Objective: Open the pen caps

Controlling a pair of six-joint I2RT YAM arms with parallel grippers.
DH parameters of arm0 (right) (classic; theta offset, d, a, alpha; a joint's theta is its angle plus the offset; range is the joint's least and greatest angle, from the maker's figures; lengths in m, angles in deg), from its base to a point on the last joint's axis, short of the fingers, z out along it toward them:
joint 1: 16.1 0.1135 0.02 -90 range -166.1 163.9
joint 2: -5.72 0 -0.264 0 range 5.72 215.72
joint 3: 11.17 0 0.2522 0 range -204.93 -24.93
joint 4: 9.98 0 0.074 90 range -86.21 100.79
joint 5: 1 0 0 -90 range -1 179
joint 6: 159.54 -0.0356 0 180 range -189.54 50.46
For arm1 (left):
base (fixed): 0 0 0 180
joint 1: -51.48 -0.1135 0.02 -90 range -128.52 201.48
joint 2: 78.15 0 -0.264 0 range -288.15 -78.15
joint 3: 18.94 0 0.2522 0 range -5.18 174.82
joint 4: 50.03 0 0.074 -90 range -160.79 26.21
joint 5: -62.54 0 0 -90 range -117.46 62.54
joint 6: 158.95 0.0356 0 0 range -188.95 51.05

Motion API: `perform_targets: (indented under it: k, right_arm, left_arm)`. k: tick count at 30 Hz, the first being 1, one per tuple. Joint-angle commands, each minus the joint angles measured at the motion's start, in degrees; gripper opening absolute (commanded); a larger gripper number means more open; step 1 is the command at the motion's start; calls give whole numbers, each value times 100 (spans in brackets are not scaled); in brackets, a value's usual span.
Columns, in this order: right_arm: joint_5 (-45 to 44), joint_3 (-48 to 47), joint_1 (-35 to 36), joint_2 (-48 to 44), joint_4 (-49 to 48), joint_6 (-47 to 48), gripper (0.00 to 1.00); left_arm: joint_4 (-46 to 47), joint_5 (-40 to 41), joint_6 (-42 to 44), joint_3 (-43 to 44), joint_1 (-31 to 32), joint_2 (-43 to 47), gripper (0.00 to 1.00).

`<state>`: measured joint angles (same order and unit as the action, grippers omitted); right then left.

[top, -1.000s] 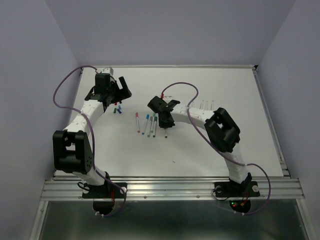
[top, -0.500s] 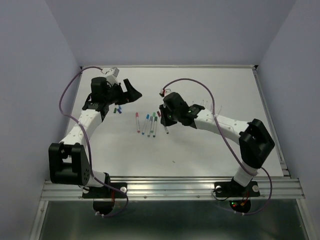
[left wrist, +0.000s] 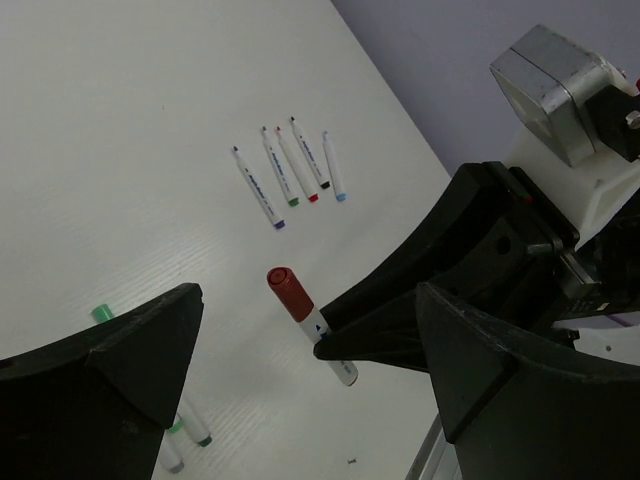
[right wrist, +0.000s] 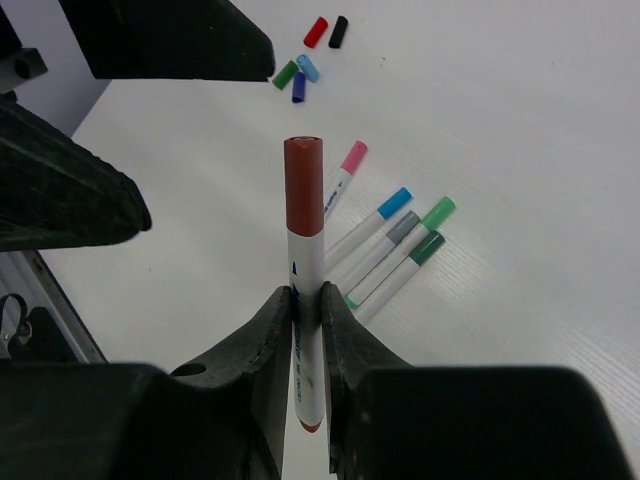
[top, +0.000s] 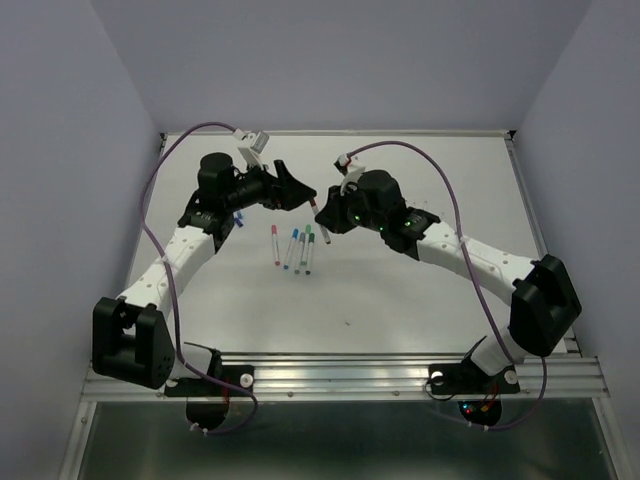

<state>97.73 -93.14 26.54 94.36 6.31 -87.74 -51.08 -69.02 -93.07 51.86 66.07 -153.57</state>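
The right gripper (right wrist: 305,300) has its jaws pinched on the white barrel of a pen (right wrist: 304,262). It holds the pen near its middle, so the brown-red cap (right wrist: 303,185) stands free above the fingers. The left gripper (left wrist: 310,322) has its jaws spread wide, one finger on either side of that cap, and neither appears to touch it.

The main risk is in the grip. The pinch sits a short way below the cap, but a hard pull may tilt the pen or drag the barrel through the pads. If the left jaws close off-centre, they will likely shove the pen sideways. If they close too low, they may clamp the barrel as well as the cap, and nothing will part. The two sets of fingers are near each other around the pen, so a careless approach could knock them together.

The pen is held in the air, clear of the table (top: 420,290). Below the pen lies a row of capped pens (right wrist: 392,238). Beyond it, on the left arm's side, lie loose caps (right wrist: 300,75). Uncapped pens (left wrist: 292,168) lie well apart from it on the right arm's side. The table's edges are well away from the pen, which leaves open room to pull outward.
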Motion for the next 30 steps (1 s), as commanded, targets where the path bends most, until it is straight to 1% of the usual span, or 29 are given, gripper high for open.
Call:
perform_targets:
  k: [1,8,11,13,15,16,18,19,22,26,27,28,30]
  right_arm:
    - [208,97,-53,-339,-770,0,1]
    - [480,176,-53,-321,-1192,-149,1]
    - [586,176,-53,-304,-1263,-175,1]
    - [595,167,-53,-286,-1281,-167,1]
    - [568,150,-53,-251,-1281,-158,1]
    - [525,141,-53,-251,-1289,-158,1]
    - [419,123,-53,-216,-1289,-105,1]
    - [375,106,-105,-207,-1290,-114,1]
    - [287,71,-106,-154,-1290,-140,1]
    - [296,-61,-159,-93,-1307,-97,1]
    - [313,-87,-159,-84,-1298,-88,1]
    - [313,-105,-159,-58,-1298,-79,1]
    - [331,-158,-159,-14,-1290,-70,1]
  left_arm:
    - [443,-168,-67,282,123,-113,99]
    - [513,-159,-172,361,176,-280,99]
    - [592,-168,-225,378,185,-324,95]
    - [636,-168,-330,370,202,-351,86]
    - [741,-203,-409,361,202,-377,82]
    - [794,-247,-462,361,211,-395,78]
    - [829,-265,-497,335,228,-421,74]
    - [847,-265,-523,343,229,-439,67]
    - [891,-335,-532,326,246,-456,63]
    - [891,-335,-541,308,290,-439,62]
    - [891,-335,-533,308,299,-439,61]
    - [891,-326,-541,308,299,-439,56]
    - [900,-326,-541,317,308,-430,51]
